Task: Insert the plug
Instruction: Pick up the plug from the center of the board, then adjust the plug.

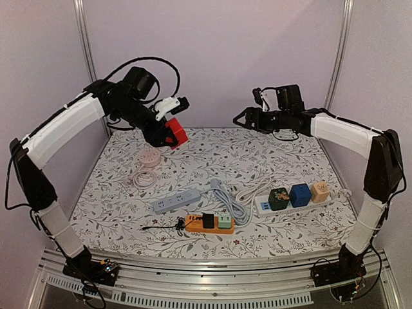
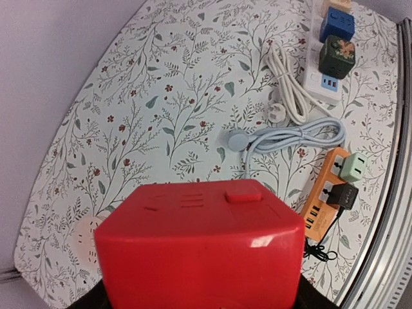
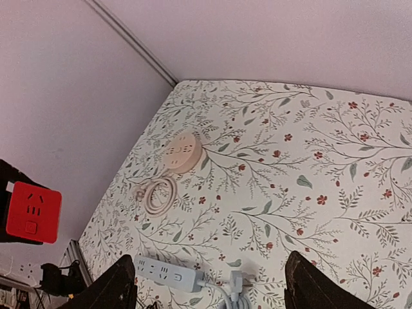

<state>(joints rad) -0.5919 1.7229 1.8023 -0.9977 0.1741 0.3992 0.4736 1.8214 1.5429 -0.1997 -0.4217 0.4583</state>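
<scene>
Red cube adapter hangs well above the table, rear-left, clamped in the left gripper. That pincer is closed on the cube's sides, w/ the socket-and-button face turned clear of the fingers. The plug pins don't show in any view, so I can't tell which way they point. It looks like a hard plastic block: prob. light, stiff, nothing to crush, but the glossy flat faces could slip or twist under a side load. Best hold, I'd say, is the present one, on two opposite flat sides w/ the pin face left free, and a square, straight push when seating. Right gripper is up over the rear-right, fingers spread wide w/ nothing btwn them. Candidate sockets sit along the front. Grey power strip has nothing plugged in. Orange strip, just in front of it, carries a black and a mint adapter. White strip at right holds green, blue and beige cubes. Room: mid-table is bare cloth, a fair path down from the cube's spot. Pink round socket and its coiled cord lie below the L arm. Coiled grey cable crowds the grey strip's right end. Walls are close at left and rear, and a metal rail runs along the near edge, so the descent likely wants to come inward, not along the sides.
</scene>
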